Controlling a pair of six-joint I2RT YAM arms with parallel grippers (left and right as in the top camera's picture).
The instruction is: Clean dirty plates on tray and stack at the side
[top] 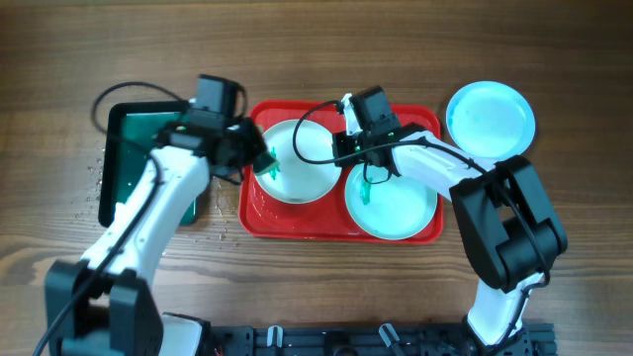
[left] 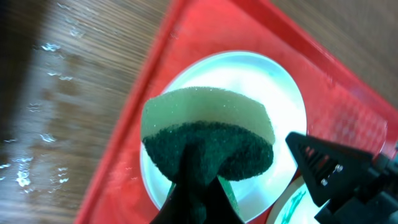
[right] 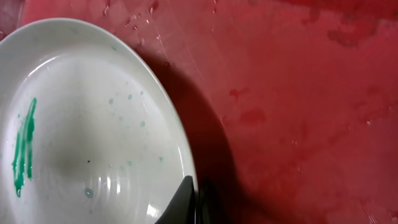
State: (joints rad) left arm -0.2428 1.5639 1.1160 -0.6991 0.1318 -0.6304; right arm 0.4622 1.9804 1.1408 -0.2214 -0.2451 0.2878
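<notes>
A green-backed foam sponge (left: 211,134) is clamped in the left pincer (left: 196,180), a smeared pale-blue round plate (right: 93,124) by its rim in the right pincer (right: 194,200).

A wooden table (top: 326,287) carries a dark green tray (top: 129,148) towards its far left corner. What look like water droplets (top: 99,183) speckle the wood along that tray's right edge. A sponge (left: 208,134), pale foam backed by a dark green scouring layer, is held in the air to the tray's right. A black bar (top: 376,341) runs along the table's near edge.
</notes>
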